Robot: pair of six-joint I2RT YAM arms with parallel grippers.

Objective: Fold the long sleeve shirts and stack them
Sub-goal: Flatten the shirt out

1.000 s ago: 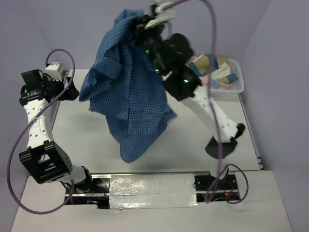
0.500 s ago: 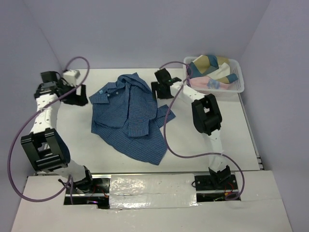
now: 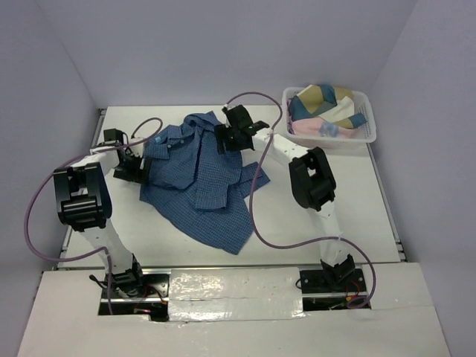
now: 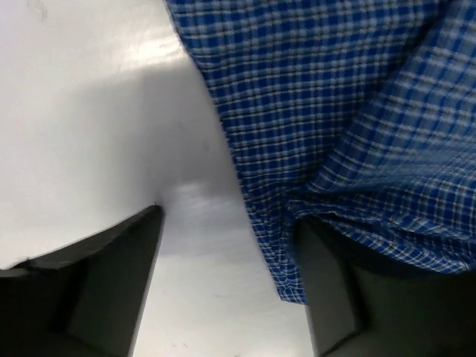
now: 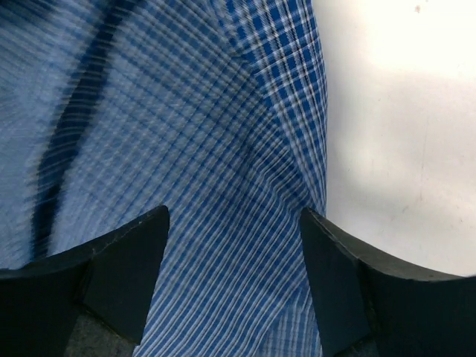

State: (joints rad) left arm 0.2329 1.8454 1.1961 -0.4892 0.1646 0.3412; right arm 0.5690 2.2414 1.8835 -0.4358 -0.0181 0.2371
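Gaping empty, left end effector (image 3: 141, 171) and right end effector (image 3: 222, 139) meet the shirt (image 3: 197, 178) on the white table (image 3: 335, 193) (lilac walls (image 3: 223, 44)).

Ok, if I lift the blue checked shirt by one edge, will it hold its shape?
Probably not: the shirt lies crumpled in overlapping folds, so the rest would likely hang limp. Its rippled edge suggests thin, light cloth. Pushed across the table, it would likely bunch up rather than slide whole.

The shirt (image 3: 197, 178) lies on the table (image 3: 357, 208), left gripper (image 3: 141, 169) at its left edge, right gripper (image 3: 224, 140) over its far side (toward the right). A basket (image 3: 372, 136) of cloths (image 3: 320, 100) sits far right.
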